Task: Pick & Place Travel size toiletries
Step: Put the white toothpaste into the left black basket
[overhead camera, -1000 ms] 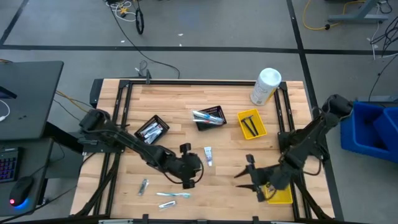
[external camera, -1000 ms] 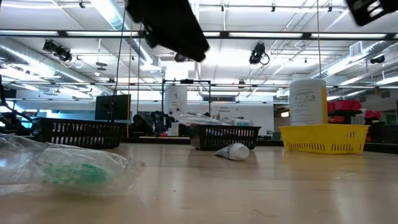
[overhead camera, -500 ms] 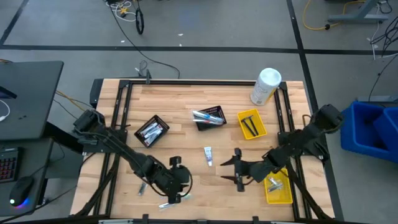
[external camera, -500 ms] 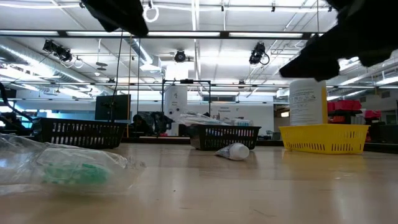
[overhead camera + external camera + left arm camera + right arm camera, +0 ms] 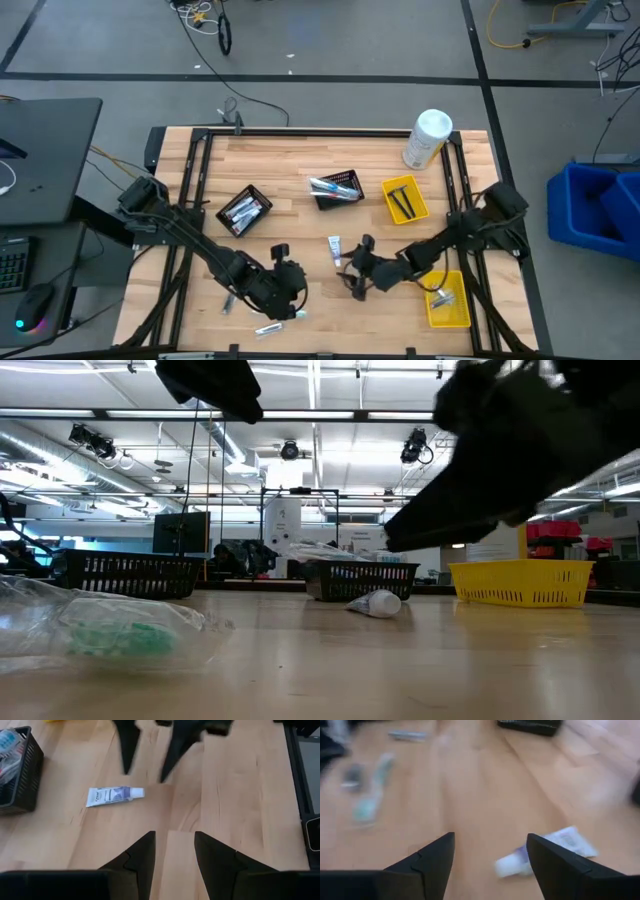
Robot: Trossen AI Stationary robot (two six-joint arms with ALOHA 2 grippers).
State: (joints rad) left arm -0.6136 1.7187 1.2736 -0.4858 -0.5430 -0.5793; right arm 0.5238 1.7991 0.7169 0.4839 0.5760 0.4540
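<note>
A white-blue mini toothpaste tube (image 5: 334,250) lies flat on the wooden table near its middle. It also shows in the left wrist view (image 5: 114,796), the right wrist view (image 5: 545,852) and the low view (image 5: 375,603). My right gripper (image 5: 347,276) is open and empty, low over the table just near-right of the tube, fingers (image 5: 435,862) pointing left. My left gripper (image 5: 290,282) is open and empty, left of the tube, facing it (image 5: 174,845). A wrapped toothbrush (image 5: 268,327) and a small packet (image 5: 230,300) lie near the front left.
Two black mesh baskets (image 5: 244,210) (image 5: 337,188) hold toiletries. A yellow tray (image 5: 405,198) holds dark razors. Another yellow tray (image 5: 447,300) at the front right holds a silvery packet. A big white canister (image 5: 427,138) stands at the back right.
My right gripper has gone from over the front-right yellow tray toward the table's left, down to the toothpaste tube, staying open. My left gripper has gone toward the near-left, away from the tube. The tube has not moved.
</note>
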